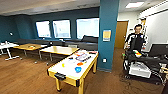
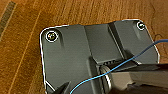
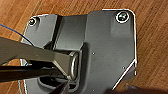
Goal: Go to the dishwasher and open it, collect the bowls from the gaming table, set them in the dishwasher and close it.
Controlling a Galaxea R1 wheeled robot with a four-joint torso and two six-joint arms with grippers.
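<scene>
Head view: the gaming table (image 1: 65, 71) stands at lower centre, carrying an orange bowl (image 1: 79, 64) and a blue-rimmed bowl (image 1: 78, 69). A person (image 1: 135, 38) stands at right. Wrist views: wood floor (image 2: 22, 57); state of either gripper cannot be determined.

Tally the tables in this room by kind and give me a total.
Air-hockey table: 1
Wood-topped tables: 2
White table: 1
Total: 4
</scene>
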